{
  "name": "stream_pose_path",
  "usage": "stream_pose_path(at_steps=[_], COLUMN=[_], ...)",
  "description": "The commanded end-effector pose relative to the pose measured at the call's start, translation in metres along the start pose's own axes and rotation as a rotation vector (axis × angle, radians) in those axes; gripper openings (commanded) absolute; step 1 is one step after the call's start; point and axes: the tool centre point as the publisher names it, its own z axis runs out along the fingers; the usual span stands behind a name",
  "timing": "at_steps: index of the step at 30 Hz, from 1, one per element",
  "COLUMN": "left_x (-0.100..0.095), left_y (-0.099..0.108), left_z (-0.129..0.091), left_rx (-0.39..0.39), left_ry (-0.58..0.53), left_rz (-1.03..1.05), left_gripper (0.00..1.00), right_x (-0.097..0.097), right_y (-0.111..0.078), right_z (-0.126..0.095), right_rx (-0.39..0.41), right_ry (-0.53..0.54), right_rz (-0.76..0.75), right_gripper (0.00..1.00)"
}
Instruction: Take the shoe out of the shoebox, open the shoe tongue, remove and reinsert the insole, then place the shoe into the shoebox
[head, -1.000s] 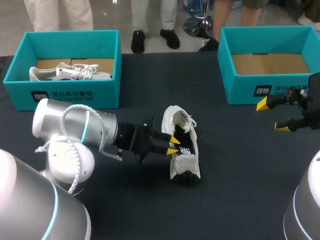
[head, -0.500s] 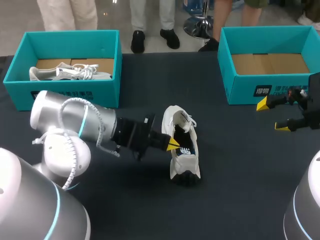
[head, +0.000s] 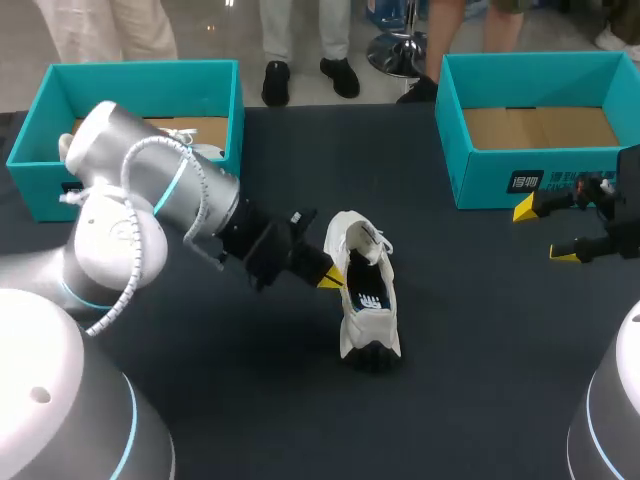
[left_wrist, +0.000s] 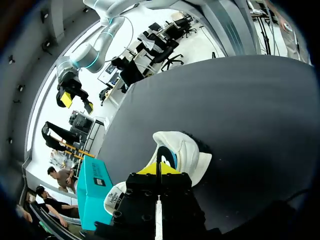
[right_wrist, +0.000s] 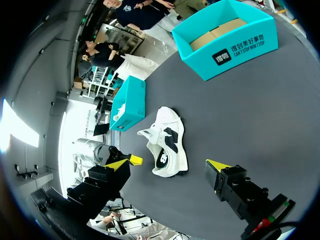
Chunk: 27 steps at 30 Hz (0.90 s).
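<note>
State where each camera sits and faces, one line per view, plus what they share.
Head: above and behind, looking down on the table; left gripper, right gripper show.
Left wrist: on that wrist, facing along its gripper onto the shoe.
Right wrist: on that wrist, facing past its gripper across the table.
Shared: all show the shoe.

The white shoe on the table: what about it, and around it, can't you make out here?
- Inside of the shoe: dark in the head view. In the left wrist view the left gripper blocks it, so what lies inside is unclear.
- Contents of the left shoebox: in the head view, mostly covered by the left arm.
</note>
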Motion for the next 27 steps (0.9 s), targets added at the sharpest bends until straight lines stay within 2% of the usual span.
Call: stream_pose_path(at_steps=[1, 13, 20, 27], left_x=[-0.001, -0.007, 0.000, 0.002], left_y=[0.001, 0.000, -0.011, -0.013], left_z=[-0.010, -0.019, -0.020, -0.020], left_rx=[0.034, 0.052, 0.075, 0.067], left_ry=[0.150, 0.364, 0.527, 0.532], left_rz=[0.070, 0.260, 0.356, 0.372], left_gripper=[0.00, 0.00, 0.00, 0.00], right_x=[0.000, 0.000, 0.000, 0.000], right_y=[-0.001, -0.001, -0.001, -0.001], right_z=[0.000, 0.000, 0.000, 0.000], right_rx=[-0.001, -0.001, -0.001, -0.001], right_ry=[-0.002, -0.002, -0.002, -0.002], right_rz=[0.001, 0.001, 0.001, 0.001], right_gripper=[1.00, 1.00, 1.00, 1.00])
